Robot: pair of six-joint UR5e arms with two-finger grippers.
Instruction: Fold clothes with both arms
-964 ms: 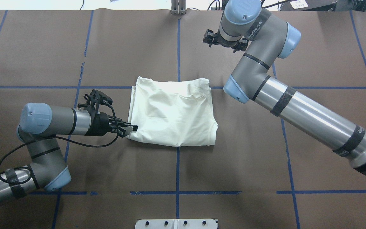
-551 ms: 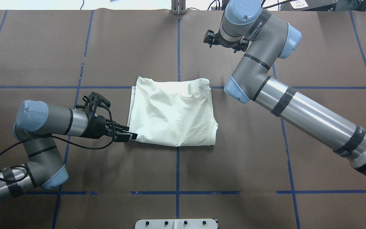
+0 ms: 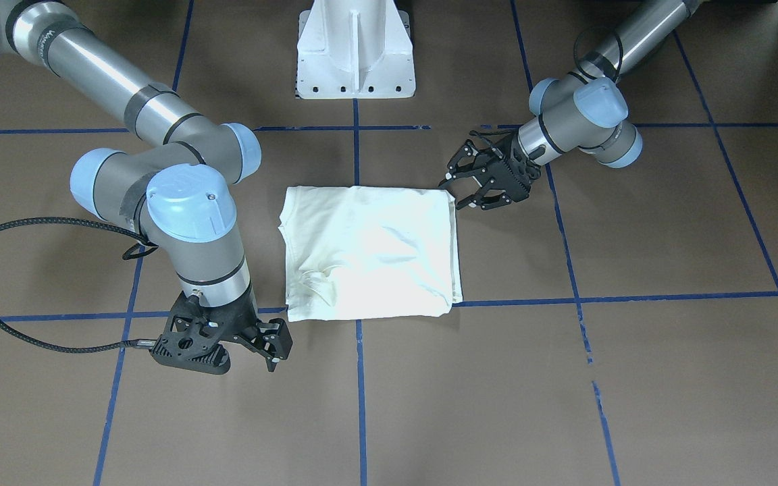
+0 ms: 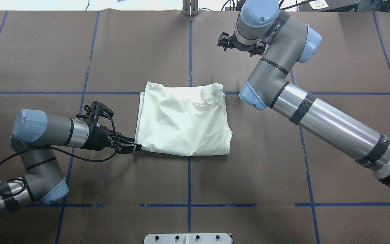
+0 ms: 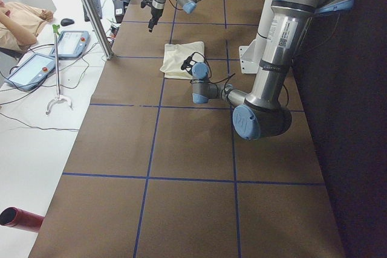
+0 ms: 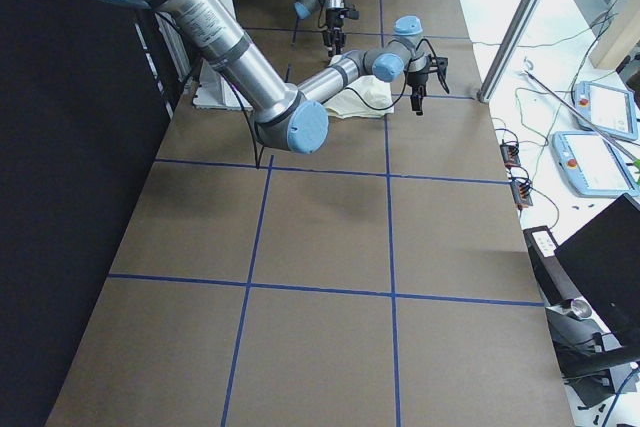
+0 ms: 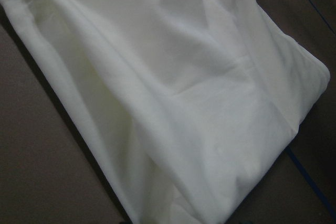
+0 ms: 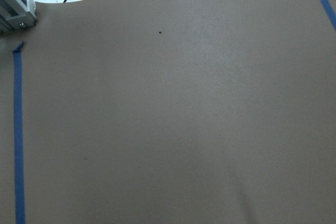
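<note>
Item: T-shirt [image 4: 183, 122], cream, folded to a rough rectangle, plain side up, soft creases; lies flat at centre of table [image 4: 249, 169], on a brown matte cover w/ blue tape grid. Left gripper [image 4: 136, 147]: black, low, slanting down, fingers spread and released, tips at the shirt's near-left corner in overhead view; wrist cam filled w/ pale cloth. Right gripper [image 3: 273, 347]: black, points down over bare cover, far-right of shirt, well apart from it; fingers wide open.
</note>
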